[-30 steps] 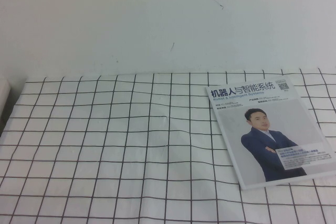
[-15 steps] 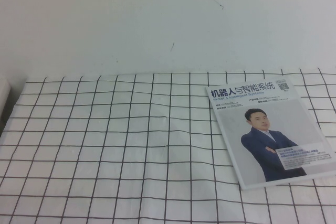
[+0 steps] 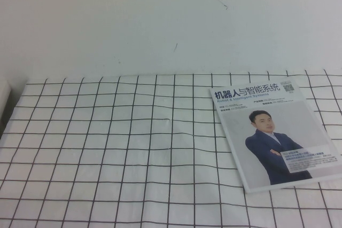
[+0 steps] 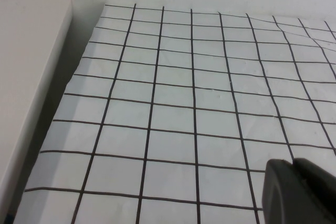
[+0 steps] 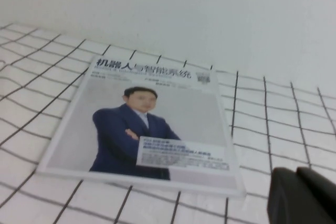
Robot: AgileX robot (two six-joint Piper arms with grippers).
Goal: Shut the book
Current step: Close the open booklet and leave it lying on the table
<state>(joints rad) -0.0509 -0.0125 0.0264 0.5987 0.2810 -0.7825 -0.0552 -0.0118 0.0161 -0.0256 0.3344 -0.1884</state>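
Observation:
A book (image 3: 272, 134) lies shut and flat on the checked cloth at the right of the table, front cover up, showing a man in a dark blue suit under a Chinese title. The right wrist view shows the same book (image 5: 142, 127) from nearby. My right gripper (image 5: 296, 174) is held back short of the book, apart from it, its two dark fingers pressed together on nothing. My left gripper (image 4: 292, 163) hangs over bare cloth far to the left, shut and holding nothing. Neither arm shows in the high view.
A white cloth with a black grid (image 3: 123, 148) covers the table up to a plain white wall (image 3: 160, 20). A pale raised ledge (image 4: 26, 77) runs along the cloth's left edge.

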